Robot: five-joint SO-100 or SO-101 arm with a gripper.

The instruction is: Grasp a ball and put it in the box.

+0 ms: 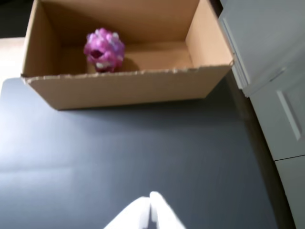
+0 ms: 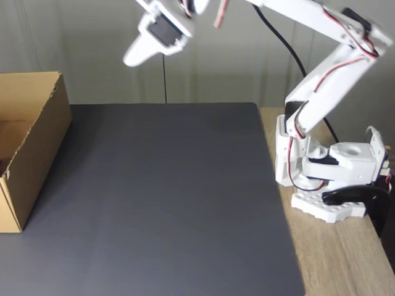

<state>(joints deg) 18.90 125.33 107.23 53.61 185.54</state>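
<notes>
The knobbly pink-and-purple ball (image 1: 104,49) lies on the floor of the brown cardboard box (image 1: 124,88), near its left side in the wrist view. My white gripper (image 1: 151,196) enters that view from the bottom edge, well short of the box, fingers pressed together with nothing between them. In the fixed view the box (image 2: 34,154) stands at the left edge of the dark mat, its inside partly in view. My gripper (image 2: 131,60) hangs high above the mat's back part, to the right of the box and apart from it.
A dark grey mat (image 2: 166,197) covers most of the wooden table (image 2: 336,259). The arm's white base (image 2: 333,179) is clamped at the right side. White cabinet fronts (image 1: 271,67) stand to the right of the box in the wrist view.
</notes>
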